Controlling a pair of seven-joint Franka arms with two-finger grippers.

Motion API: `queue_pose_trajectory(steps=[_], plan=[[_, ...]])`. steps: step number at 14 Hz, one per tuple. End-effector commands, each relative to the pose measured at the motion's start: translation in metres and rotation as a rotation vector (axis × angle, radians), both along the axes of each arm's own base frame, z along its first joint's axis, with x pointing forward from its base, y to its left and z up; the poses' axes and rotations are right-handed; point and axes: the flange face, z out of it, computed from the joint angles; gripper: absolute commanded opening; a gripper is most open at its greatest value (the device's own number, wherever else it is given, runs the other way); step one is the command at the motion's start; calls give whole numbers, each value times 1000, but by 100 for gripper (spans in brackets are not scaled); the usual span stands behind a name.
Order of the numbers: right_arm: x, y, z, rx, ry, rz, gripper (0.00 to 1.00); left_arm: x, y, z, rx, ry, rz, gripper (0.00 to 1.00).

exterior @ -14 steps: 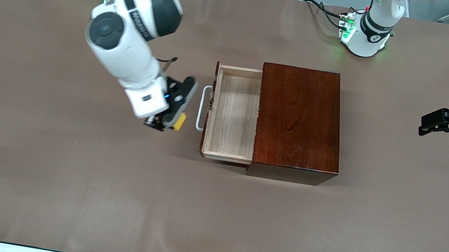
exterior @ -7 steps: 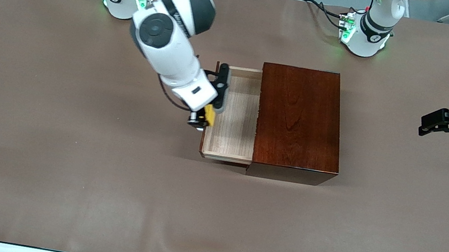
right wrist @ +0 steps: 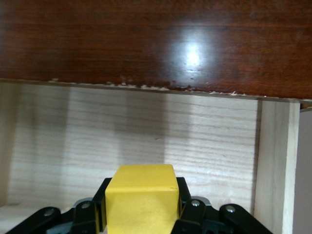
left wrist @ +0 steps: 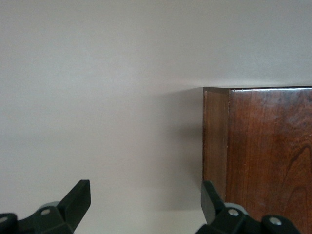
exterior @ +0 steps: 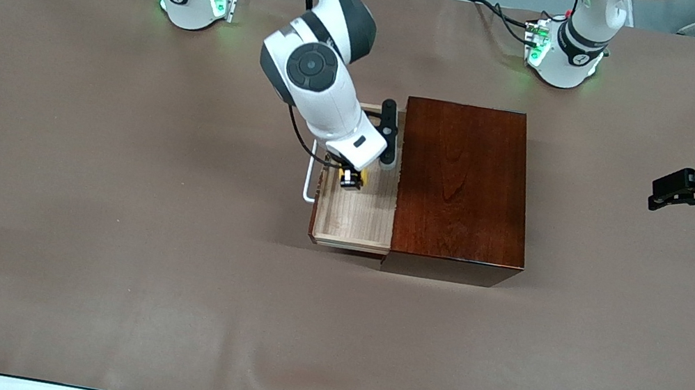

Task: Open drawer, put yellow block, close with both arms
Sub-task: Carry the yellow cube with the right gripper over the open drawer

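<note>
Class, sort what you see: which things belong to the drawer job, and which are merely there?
Job:
drawer, open
yellow block, held over it by right gripper
left gripper, open, waiting at the left arm's end

Merely there:
dark casing
brown table cover

Pulled out of the glossy dark mahogany box casing (exterior: 464,188) toward the right arm's end: the pale wooden drawer (exterior: 355,214), under the gripped yellow block (exterior: 350,178).

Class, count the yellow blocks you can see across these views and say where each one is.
1. The yellow block is held in the right gripper over the open drawer. The wooden box could hide others.
</note>
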Motion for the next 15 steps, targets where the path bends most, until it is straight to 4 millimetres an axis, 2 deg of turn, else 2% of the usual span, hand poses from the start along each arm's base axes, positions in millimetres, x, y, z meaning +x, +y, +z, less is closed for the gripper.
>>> queue_pose_trajectory(steps=[1,3,7,8,9,13,15], plan=[[4,9,-18,7,13,-23,0,-1,2,1,-12,-9,-5,100],[2,12,-32,-11,23,-28,0,-1,2,0,-12,-8,-5,100],[-2,15,-43,-22,36,-48,2,5,3,-2,-15,-23,-3,100],[-5,20,-42,-23,28,-45,46,3,1,3,-13,-32,-8,100],[-6,21,-41,-23,22,-42,99,1,1,5,-12,-34,-6,100],[-6,20,-28,-14,12,-46,100,3,4,2,-17,-29,-1,100],[-1,13,1,10,-10,-59,100,3,4,3,-19,-30,0,100]])
